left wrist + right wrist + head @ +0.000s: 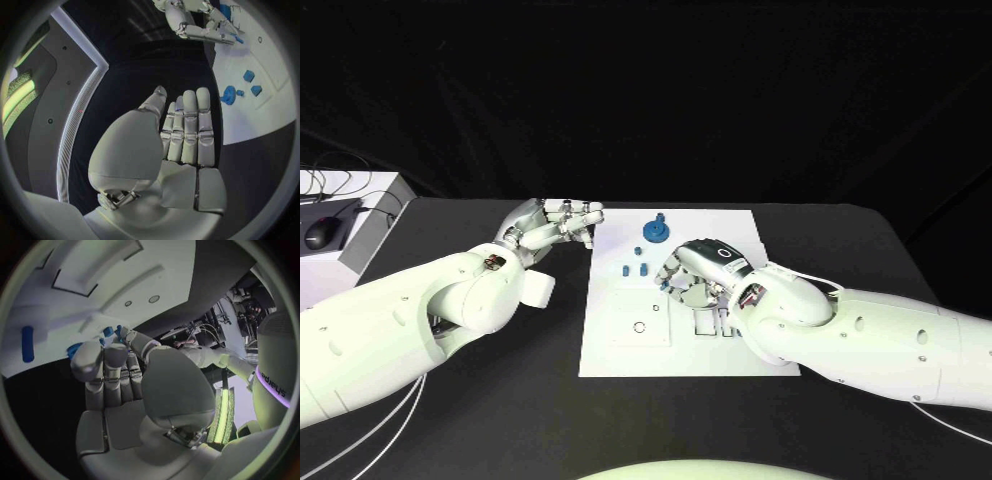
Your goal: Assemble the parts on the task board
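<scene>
On the white task board (625, 350) in the table (473, 420) middle, small blue parts (655, 232) near its far edge, right hand (692, 272) above with curled fingers, grip unclear, left hand (557, 222) beside, flat, holding nothing.

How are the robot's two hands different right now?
The left hand hangs over the black table beside the task board; the right hand is over the board itself. The left hand's fingers lie straight and together, holding nothing; the right hand's fingers curl inward near small blue parts. Both are silver, on white arms.
</scene>
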Motion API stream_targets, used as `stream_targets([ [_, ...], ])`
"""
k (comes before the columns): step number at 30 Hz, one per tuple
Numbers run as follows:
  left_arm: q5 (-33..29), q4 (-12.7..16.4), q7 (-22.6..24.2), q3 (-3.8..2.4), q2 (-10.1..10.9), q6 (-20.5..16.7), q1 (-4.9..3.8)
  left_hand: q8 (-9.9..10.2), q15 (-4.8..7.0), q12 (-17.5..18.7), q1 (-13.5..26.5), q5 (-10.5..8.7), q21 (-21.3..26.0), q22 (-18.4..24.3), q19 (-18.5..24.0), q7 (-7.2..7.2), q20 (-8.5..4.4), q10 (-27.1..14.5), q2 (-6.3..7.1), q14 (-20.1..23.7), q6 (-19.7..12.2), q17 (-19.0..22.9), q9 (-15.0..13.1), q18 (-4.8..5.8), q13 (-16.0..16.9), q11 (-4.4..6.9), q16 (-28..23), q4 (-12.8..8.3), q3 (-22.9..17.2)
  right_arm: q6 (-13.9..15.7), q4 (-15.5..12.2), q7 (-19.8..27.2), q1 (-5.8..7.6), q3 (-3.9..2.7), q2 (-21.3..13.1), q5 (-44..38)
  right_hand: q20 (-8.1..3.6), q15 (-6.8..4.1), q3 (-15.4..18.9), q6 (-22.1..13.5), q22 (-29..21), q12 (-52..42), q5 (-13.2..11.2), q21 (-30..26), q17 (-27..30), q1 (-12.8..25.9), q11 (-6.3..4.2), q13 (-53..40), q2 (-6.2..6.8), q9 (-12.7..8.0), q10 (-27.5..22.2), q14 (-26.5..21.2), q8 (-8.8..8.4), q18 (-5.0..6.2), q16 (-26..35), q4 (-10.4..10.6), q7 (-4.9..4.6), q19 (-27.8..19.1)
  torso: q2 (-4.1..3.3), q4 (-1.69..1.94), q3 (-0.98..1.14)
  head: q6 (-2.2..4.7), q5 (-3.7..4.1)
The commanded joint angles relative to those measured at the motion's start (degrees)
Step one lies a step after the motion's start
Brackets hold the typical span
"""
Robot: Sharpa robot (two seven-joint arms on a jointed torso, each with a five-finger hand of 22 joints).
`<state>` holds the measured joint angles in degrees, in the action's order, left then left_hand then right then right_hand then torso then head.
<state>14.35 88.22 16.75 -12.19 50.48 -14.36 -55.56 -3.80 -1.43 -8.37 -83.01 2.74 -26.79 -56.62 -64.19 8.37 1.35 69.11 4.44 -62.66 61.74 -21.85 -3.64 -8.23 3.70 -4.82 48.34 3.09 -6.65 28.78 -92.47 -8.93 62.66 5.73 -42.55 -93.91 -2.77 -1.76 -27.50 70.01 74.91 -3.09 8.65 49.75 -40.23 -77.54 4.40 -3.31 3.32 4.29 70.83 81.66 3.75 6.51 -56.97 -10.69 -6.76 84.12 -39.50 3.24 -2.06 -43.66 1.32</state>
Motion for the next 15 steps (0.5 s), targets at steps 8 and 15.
stream_targets([
  [8,0.16,0.1,0.34,-0.05,-0.07,0.58,0.01,-0.22,0.05,0.19,-0.12,0.23,0.47,-0.16,-0.44,0.33,0.11,-0.37,-0.31,-0.51,-0.17,-0.12,-0.05,0.32,-0.05,-0.18,-0.31,0.34,-0.18,-4.71,0.86,-2.41,-1.32,0.08,1.35,-4.1,-0.4,-0.24,0.07,0.07,2.14,-0.34,0.37,-0.41,0.13,-0.65,-1.01,-0.2,-0.64,-0.04,1.61,-0.12,-0.02,0.93,-0.08,0.29,-0.11,3.41,-0.08,0.01,0.06,-0.88,-0.77],
  [15,0.16,0.02,0.28,-0.05,0.08,0.52,0.01,-0.22,0.05,0.19,-0.12,0.23,0.47,-0.16,-0.44,0.33,0.11,-0.37,-0.31,-0.51,-0.17,-0.12,-0.05,0.32,-0.05,-0.18,-0.31,0.34,-0.18,-5.97,0.52,-2.38,-1.81,0.08,1.66,-4.42,-0.4,-0.24,0.07,0.07,2.14,-0.34,0.37,-0.41,0.13,-0.65,-1.01,-0.2,-0.64,-0.04,1.61,-0.12,-0.02,0.93,-0.08,0.29,-0.11,3.41,-0.11,-0.06,0.09,-1.4,-1.09],
])
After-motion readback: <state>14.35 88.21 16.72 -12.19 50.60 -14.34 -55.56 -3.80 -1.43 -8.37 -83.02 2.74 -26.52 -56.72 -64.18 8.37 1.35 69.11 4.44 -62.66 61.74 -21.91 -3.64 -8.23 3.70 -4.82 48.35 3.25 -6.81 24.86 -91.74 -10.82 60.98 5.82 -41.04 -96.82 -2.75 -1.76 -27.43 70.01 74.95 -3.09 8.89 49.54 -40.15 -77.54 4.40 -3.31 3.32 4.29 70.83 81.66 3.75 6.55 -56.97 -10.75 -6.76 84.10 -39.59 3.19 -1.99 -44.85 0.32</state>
